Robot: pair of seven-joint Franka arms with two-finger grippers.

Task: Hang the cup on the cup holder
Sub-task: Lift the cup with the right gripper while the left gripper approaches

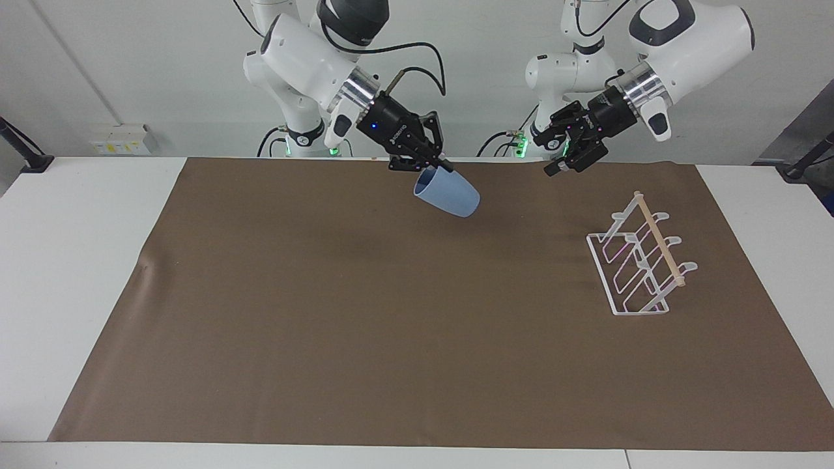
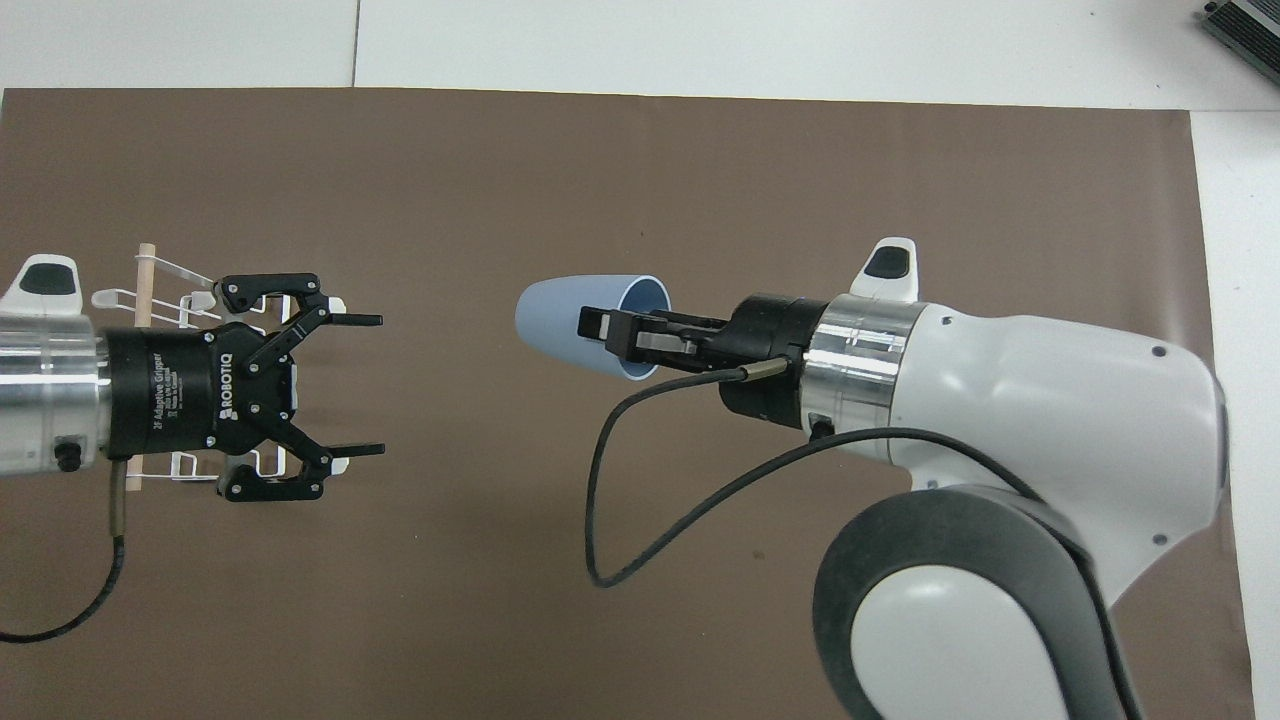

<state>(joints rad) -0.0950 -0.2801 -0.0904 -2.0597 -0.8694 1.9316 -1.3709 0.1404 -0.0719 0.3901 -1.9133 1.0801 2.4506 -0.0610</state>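
My right gripper (image 1: 442, 169) is shut on the rim of the light-blue cup (image 1: 449, 194), one finger inside it. It holds the cup (image 2: 568, 334) tilted on its side in the air over the middle of the mat, bottom pointing toward the left arm's end. The white wire cup holder (image 1: 642, 260) with its wooden dowel stands on the mat at that end, nothing on its prongs. My left gripper (image 1: 561, 167) hangs open and empty in the air, facing the cup. In the overhead view this left gripper (image 2: 381, 385) covers most of the cup holder (image 2: 146, 285).
A brown mat (image 1: 391, 326) covers most of the white table (image 1: 65, 260). The right arm's black cable (image 2: 640, 520) loops below its wrist. A dark device corner (image 2: 1245, 25) lies off the mat, farthest from the robots at the right arm's end.
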